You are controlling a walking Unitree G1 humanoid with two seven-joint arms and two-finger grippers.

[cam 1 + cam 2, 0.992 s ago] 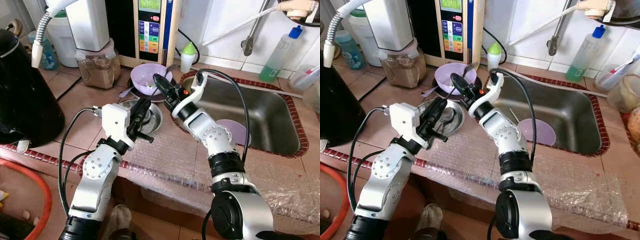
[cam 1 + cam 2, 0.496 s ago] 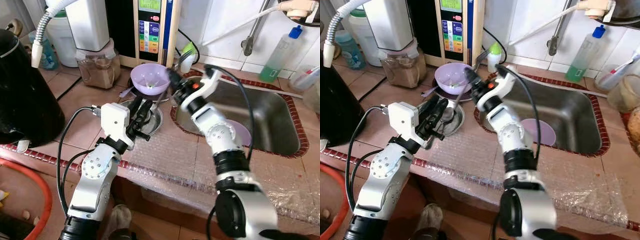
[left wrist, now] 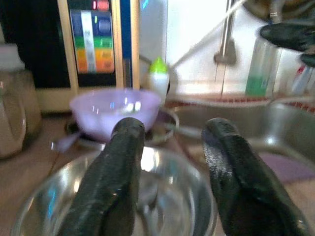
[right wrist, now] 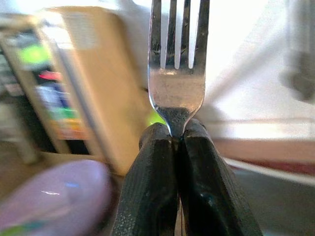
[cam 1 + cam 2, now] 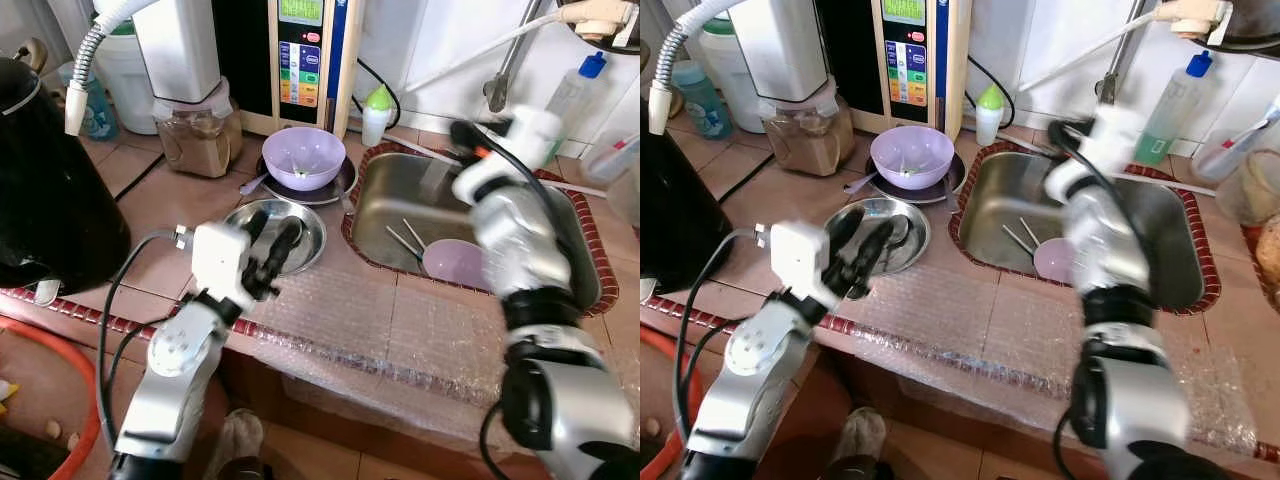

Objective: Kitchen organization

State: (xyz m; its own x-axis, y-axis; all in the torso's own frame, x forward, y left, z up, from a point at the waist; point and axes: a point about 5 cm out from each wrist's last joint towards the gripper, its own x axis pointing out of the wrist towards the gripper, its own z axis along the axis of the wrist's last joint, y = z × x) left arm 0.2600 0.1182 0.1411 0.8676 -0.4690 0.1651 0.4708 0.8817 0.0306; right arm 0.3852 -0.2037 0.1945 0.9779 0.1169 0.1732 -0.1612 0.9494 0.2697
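No legible writing. Right gripper [image 4: 177,140] clenched on silver metal fork [image 4: 177,73], raised over stainless steel sink [image 5: 395,190] holding lilac plastic plate [image 5: 452,262]. Left gripper [image 3: 172,147] released, above round steel bowl [image 5: 310,215]. Lilac plastic bowl [image 5: 303,155] behind.

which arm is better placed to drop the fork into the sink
Right. The right gripper is shut on the fork and its arm is over the sink. The left gripper hangs open over the steel bowl on the counter.
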